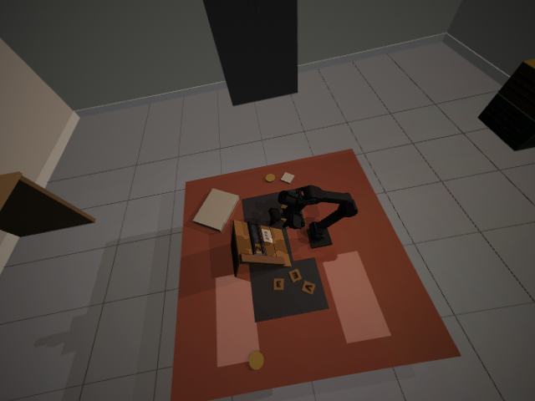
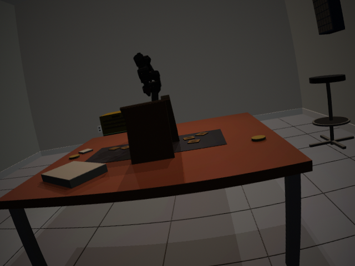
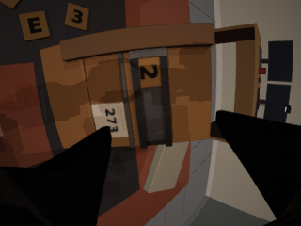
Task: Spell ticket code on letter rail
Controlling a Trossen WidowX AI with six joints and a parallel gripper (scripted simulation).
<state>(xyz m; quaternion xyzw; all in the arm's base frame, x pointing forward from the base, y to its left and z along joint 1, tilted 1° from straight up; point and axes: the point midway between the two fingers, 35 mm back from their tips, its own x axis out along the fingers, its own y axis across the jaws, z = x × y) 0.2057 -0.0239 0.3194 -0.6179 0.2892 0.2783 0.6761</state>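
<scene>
The gripper (image 1: 282, 218) (image 2: 151, 91) (image 3: 165, 124) is open and empty. Tile 2 (image 1: 257, 248) (image 3: 150, 72) sits in the board (image 1: 242, 233) (image 2: 148, 131) (image 3: 190, 94). Seven likely comes next; a half-hidden tile (image 1: 283, 206) lies past the board's open end, near below the gripper, its number and long side unclear.

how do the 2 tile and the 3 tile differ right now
The 2 tile sits in the rail on the board, while the 3 tile lies flat on the dark mat. The 2 tile bears a 2, the 3 tile a 3. Both are orange-brown with dark print.
</scene>
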